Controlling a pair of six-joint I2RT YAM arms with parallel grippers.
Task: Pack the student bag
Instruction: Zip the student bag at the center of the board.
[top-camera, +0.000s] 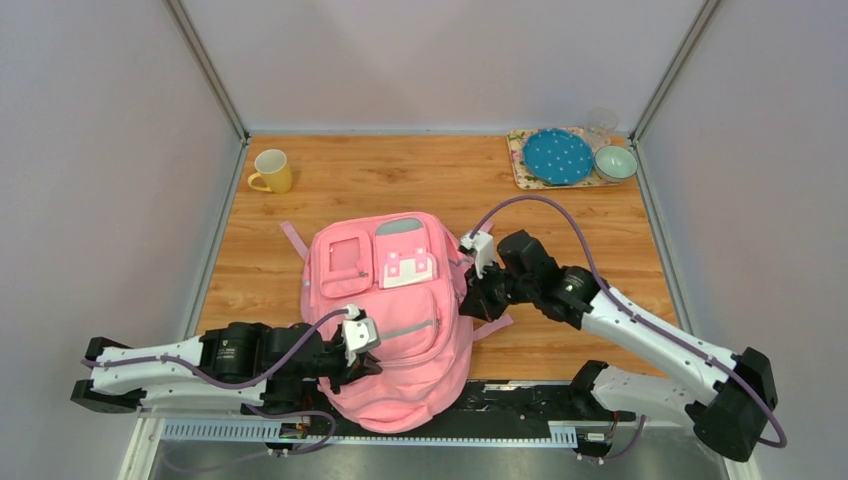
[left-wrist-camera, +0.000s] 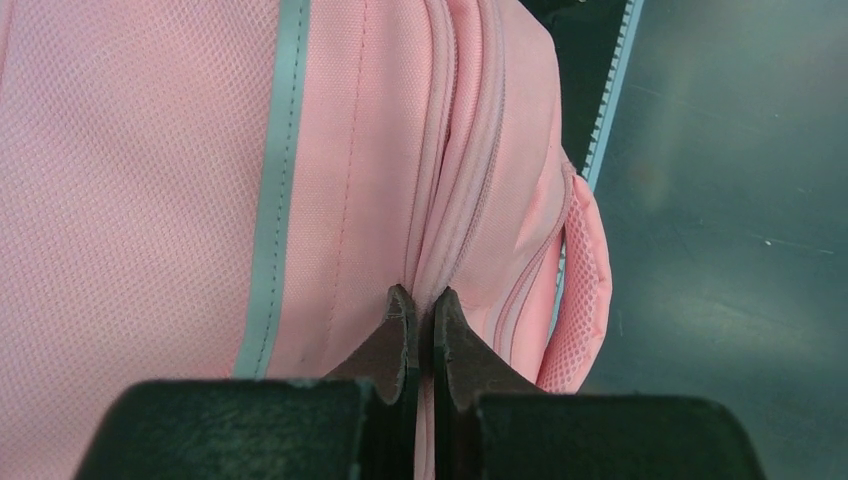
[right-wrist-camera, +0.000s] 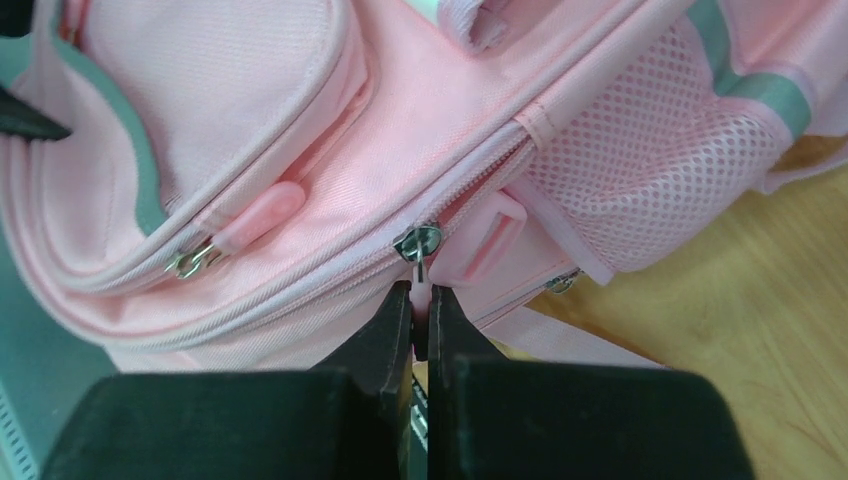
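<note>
1. The counter (top-camera: 280, 270) shows bare wood left and right of the bag. Walls close in on the left, right and far sides.
2. A yellow mug (top-camera: 272, 171) stands far left. A tray (top-camera: 520, 168) sits far right, carrying a blue plate (top-camera: 558, 157), a bowl (top-camera: 615, 162) and a glass (top-camera: 600, 122).
3. The student bag (top-camera: 410, 375) lies front up at near centre, its near end hanging over the counter edge onto a black rail (top-camera: 520, 400).
4. The bag is pink with grey strips, a white-pink clasp patch (top-camera: 407, 268) and a mesh pocket (right-wrist-camera: 660, 180).
5. The left arm lies low along the near edge. The left claw (left-wrist-camera: 420, 305) is pressed together, pinching bag fabric at a zip seam on the bag's near left side.
6. The right arm is bent at the elbow and reaches in from the right. The right claw (right-wrist-camera: 420, 292) is pressed together on the pink zip pull (right-wrist-camera: 421, 312) under its metal slider (right-wrist-camera: 420, 240), beside the mesh pocket.
</note>
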